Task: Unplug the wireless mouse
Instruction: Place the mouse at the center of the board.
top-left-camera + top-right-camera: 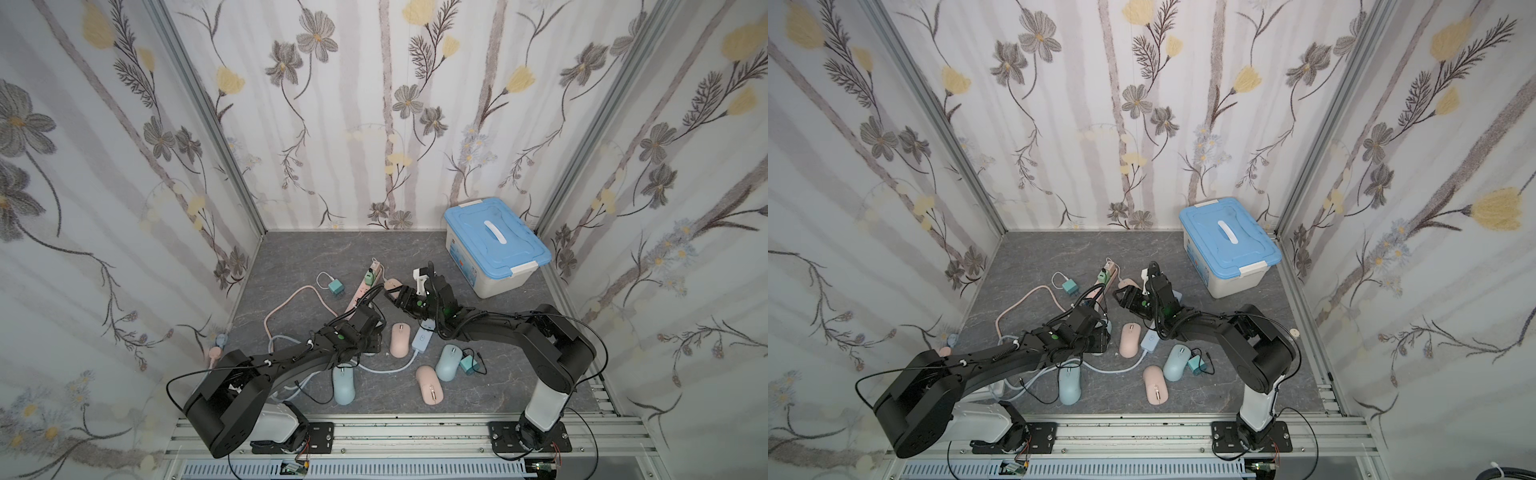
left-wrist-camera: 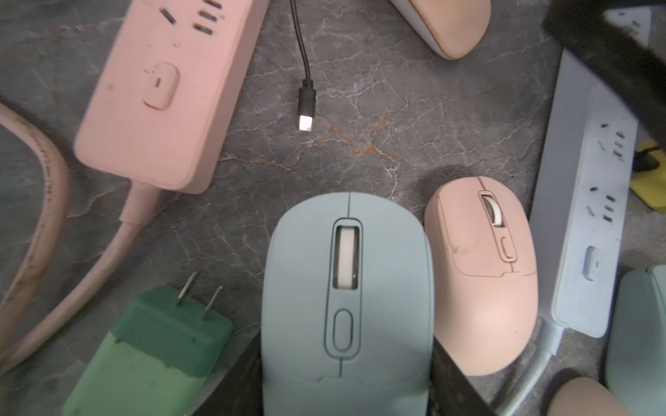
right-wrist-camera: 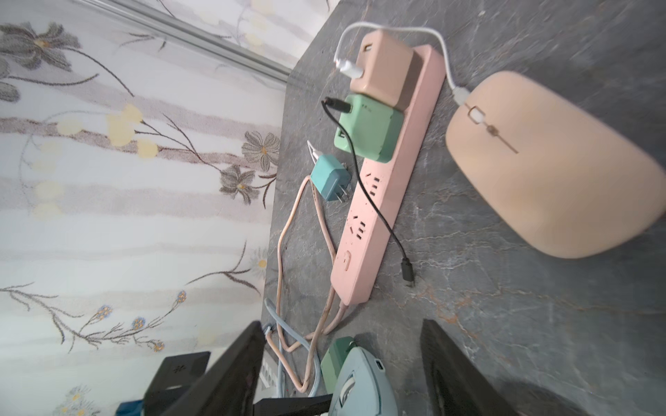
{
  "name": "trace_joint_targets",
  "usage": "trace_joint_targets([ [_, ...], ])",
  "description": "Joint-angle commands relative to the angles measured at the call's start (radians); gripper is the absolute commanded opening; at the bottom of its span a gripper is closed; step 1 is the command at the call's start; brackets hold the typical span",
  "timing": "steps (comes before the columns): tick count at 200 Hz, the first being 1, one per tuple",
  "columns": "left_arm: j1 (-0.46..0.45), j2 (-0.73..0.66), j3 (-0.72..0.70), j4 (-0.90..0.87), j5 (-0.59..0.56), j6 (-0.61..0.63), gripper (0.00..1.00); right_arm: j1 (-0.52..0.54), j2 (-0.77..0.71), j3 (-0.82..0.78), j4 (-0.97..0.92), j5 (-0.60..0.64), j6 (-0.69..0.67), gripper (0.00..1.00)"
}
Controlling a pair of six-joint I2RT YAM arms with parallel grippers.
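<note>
A light blue wireless mouse sits on the grey table with my left gripper shut on its sides. Its front port is empty. The black cable's plug lies loose on the table just ahead of the mouse, apart from it. That cable runs back to a green charger plugged into the pink power strip. My right gripper hangs ahead of the mouse, open, with nothing between its fingers. In both top views the left gripper hides most of the mouse.
A beige mouse is wired by white cable to a pink charger. Several other mice lie around a pale blue power strip. A loose green charger, a teal charger and a blue-lidded box are nearby.
</note>
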Motion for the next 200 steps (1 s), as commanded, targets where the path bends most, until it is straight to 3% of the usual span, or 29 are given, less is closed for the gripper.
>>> trace_joint_targets([
  [1, -0.011, 0.055, 0.034, 0.001, 0.020, -0.005, 0.00, -0.011, -0.058, -0.061, 0.014, 0.085, 0.001, 0.69],
  [51, -0.042, 0.190, 0.125, -0.060, -0.020, -0.008, 0.00, -0.034, -0.145, -0.194, 0.032, 0.108, -0.003, 0.68],
  [82, -0.043, 0.206, 0.134, -0.072, -0.037, -0.022, 0.58, -0.037, -0.162, -0.224, 0.047, 0.104, -0.004, 0.69],
  [122, -0.044, 0.191, 0.131, -0.080, -0.046, -0.025, 0.85, -0.036, -0.168, -0.231, 0.051, 0.098, -0.009, 0.69],
  [125, -0.045, 0.191, 0.130, -0.081, -0.046, -0.025, 0.94, -0.037, -0.169, -0.232, 0.051, 0.098, -0.009, 0.69],
  [130, -0.045, 0.189, 0.130, -0.082, -0.046, -0.026, 0.99, -0.036, -0.171, -0.234, 0.053, 0.098, -0.010, 0.69],
  [200, -0.045, 0.142, 0.136, -0.083, -0.012, -0.041, 1.00, -0.037, -0.199, -0.250, 0.048, 0.112, -0.020, 0.69],
])
